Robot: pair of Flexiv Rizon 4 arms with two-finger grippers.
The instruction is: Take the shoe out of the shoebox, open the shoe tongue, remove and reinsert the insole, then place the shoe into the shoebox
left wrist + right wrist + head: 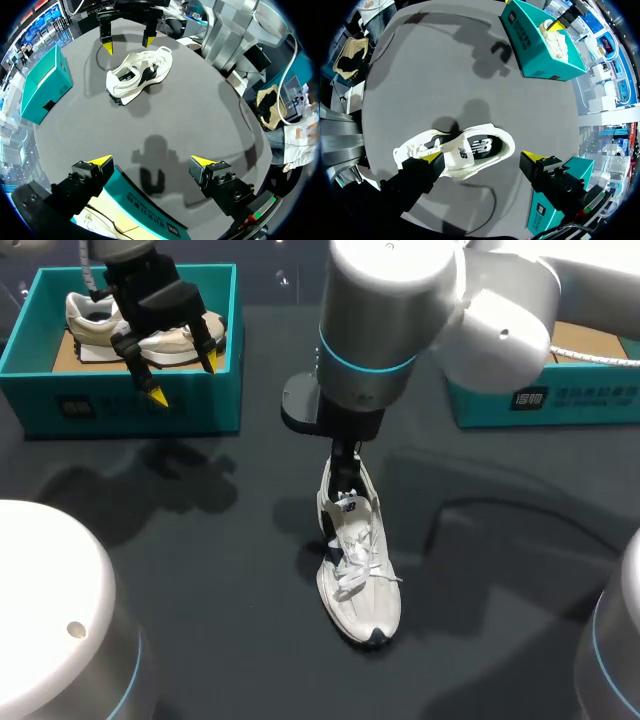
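Observation:
A white shoe [357, 565] with loose laces lies on the dark table, toe towards the front. My right arm [400, 310] stands over its heel. In the right wrist view my right gripper [483, 156] is open, and the shoe [462, 150] sits on the table between and under its fingers, ungripped. My left gripper [184, 378] hangs open over the front wall of a teal shoebox [120, 405] at the back left, which holds a second pale shoe [100, 325]. The left wrist view shows its own gripper [151, 161] above the box rim [145, 207], with the white shoe [140, 75] ahead.
A second teal box [545, 400] with a cardboard-coloured inside stands at the back right, partly behind my right arm. Dark tabletop [200, 540] stretches between the left box and the shoe.

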